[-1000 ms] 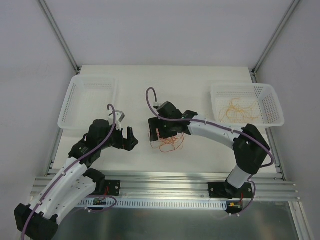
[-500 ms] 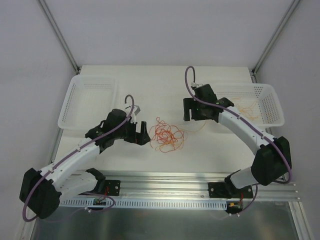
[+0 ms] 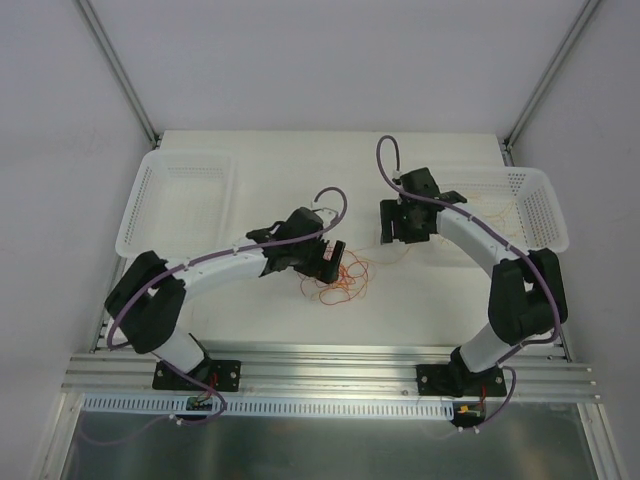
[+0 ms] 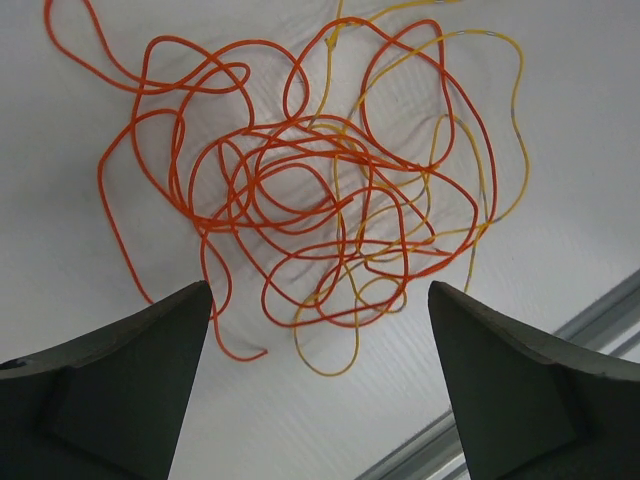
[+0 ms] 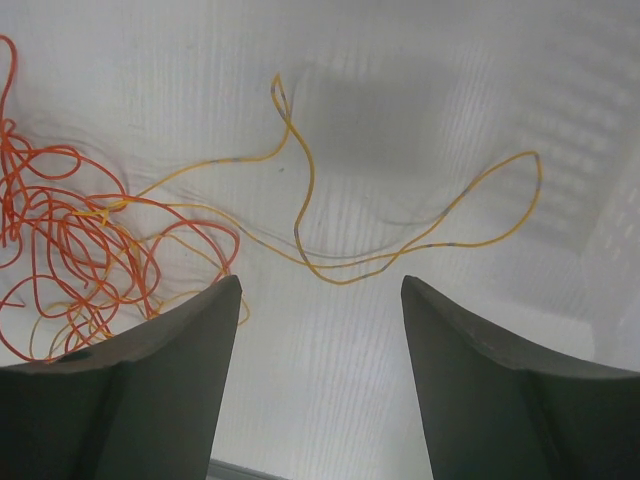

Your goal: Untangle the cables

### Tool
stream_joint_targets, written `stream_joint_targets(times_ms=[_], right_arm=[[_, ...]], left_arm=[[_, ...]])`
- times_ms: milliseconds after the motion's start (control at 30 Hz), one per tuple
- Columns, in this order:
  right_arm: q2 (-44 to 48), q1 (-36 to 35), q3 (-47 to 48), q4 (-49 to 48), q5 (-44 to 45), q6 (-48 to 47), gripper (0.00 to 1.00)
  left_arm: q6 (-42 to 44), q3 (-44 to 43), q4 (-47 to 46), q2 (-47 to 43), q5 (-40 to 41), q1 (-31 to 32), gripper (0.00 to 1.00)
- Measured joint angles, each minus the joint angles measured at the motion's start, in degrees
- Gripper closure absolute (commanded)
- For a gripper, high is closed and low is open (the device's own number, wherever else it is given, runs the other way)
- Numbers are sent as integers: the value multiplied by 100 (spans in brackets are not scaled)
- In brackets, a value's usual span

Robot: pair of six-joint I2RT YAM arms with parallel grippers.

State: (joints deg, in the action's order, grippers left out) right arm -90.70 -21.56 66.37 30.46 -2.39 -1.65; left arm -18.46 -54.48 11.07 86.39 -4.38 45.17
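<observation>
From overhead, the cables (image 3: 340, 280) are just an orange scribble on the table (image 3: 250, 160), right by my left gripper (image 3: 330, 262). The left wrist cam shows red and yellow loops knotted together, with my jaws wide apart and holding nothing. The right wrist cam catches a loose yellow strand (image 5: 297, 235) trailing off the tangle. My right gripper (image 5: 320, 285) is spread wide too, nothing in it. The right basket (image 3: 548, 215) has a few orange strands (image 3: 488, 213) in it.

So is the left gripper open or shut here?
Open: in its wrist view the left gripper shows fingers wide apart, the cables loose beyond them.
</observation>
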Motion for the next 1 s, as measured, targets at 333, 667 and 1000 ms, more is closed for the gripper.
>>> stream_joint_targets(times_ms=[333,667,1000], right_arm=[[-463,0,-37,-240,-271,-114,64],[-85,0,-87,127,-199,-192,99],[1276,15,2208,1593,608,-584,99]], left_arm=[[-94,-361,-133,1353,640,210,42],[-400,-177,-431,1366,1178,199,100],[-673,590,-702,765,1239,-221,100]])
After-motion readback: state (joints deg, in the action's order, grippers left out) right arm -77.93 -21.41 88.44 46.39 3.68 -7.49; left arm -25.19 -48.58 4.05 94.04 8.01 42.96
